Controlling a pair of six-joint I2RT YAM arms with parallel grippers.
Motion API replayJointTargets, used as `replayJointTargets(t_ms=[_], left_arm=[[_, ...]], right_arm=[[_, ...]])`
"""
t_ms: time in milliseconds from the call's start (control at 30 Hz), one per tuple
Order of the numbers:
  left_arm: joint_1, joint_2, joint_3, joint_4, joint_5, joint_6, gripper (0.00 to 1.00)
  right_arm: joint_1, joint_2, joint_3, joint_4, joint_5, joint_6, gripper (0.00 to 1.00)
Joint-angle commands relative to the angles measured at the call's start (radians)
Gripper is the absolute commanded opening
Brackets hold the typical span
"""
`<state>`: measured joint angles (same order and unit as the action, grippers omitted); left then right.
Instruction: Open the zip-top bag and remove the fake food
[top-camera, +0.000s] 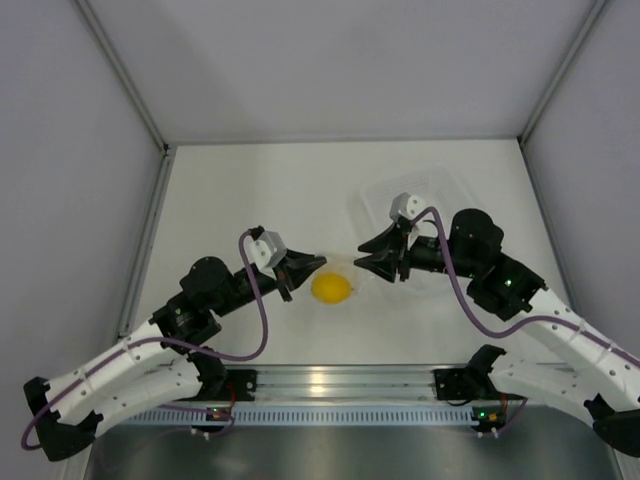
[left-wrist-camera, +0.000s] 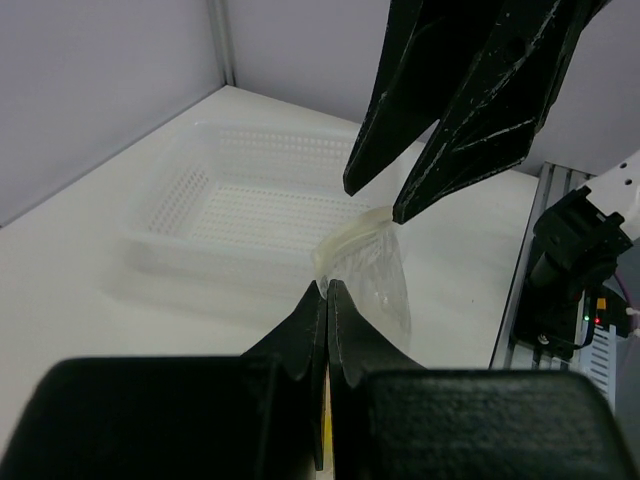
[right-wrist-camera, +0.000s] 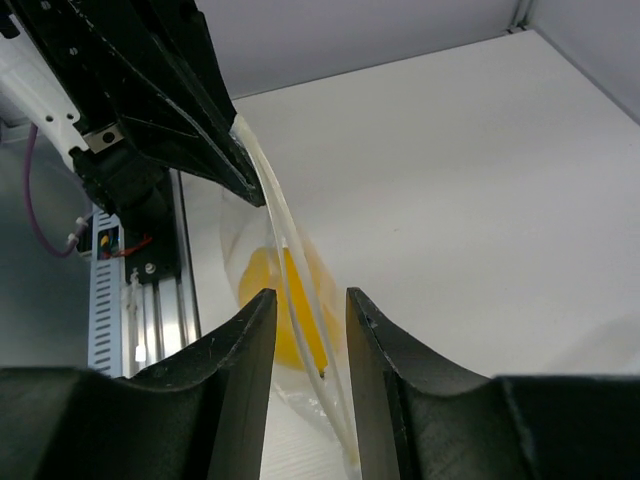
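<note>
The zip-top bag (top-camera: 352, 272) hangs in the air over mid-table with the yellow fake food (top-camera: 331, 288) inside it. My left gripper (top-camera: 318, 264) is shut on the left end of the bag's top edge; in the left wrist view the jaws (left-wrist-camera: 327, 287) pinch the crinkly plastic (left-wrist-camera: 378, 275). My right gripper (top-camera: 362, 258) is open at the bag's right end. In the right wrist view its fingers (right-wrist-camera: 310, 295) straddle the bag's white zip strip (right-wrist-camera: 265, 190) without clamping it. The fake food (right-wrist-camera: 300, 300) shows through the plastic below.
A rigid clear perforated tray (top-camera: 440, 190) stands at the back right, just behind my right gripper; it also shows in the left wrist view (left-wrist-camera: 250, 132). A metal rail (top-camera: 330, 380) runs along the near edge. Grey walls enclose the table.
</note>
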<state>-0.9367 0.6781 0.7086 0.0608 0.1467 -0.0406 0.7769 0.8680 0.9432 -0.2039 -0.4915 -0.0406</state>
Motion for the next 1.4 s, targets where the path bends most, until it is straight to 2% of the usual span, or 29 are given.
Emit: replayJointTargets(t_ms=[0, 267, 467, 667, 967, 1200, 1367], left_arm=[[0.004, 0.006, 0.014, 0.066, 0.060, 0.005, 0.00], [0.004, -0.005, 0.005, 0.065, 0.083, 0.021, 0.00], [0.004, 0.009, 0.005, 0.066, 0.083, 0.022, 0.00], [0.004, 0.009, 0.005, 0.066, 0.076, 0.018, 0.00], [0.004, 0.009, 0.008, 0.070, 0.103, 0.016, 0.00], [0.004, 0.008, 0.011, 0.074, 0.099, 0.013, 0.00], [0.004, 0.015, 0.014, 0.079, 0.103, 0.008, 0.00]], right_arm=[[0.015, 0.023, 0.036, 0.049, -0.087, 0.010, 0.35], [0.013, 0.032, 0.017, 0.092, -0.027, 0.002, 0.34], [0.015, 0.032, 0.026, 0.081, -0.045, 0.001, 0.34], [0.012, -0.015, 0.023, 0.074, 0.002, -0.011, 0.34], [0.013, 0.000, 0.026, 0.058, 0.062, -0.001, 0.34], [0.013, 0.023, 0.017, 0.049, -0.074, -0.015, 0.34], [0.013, 0.032, 0.002, 0.054, -0.087, -0.016, 0.35]])
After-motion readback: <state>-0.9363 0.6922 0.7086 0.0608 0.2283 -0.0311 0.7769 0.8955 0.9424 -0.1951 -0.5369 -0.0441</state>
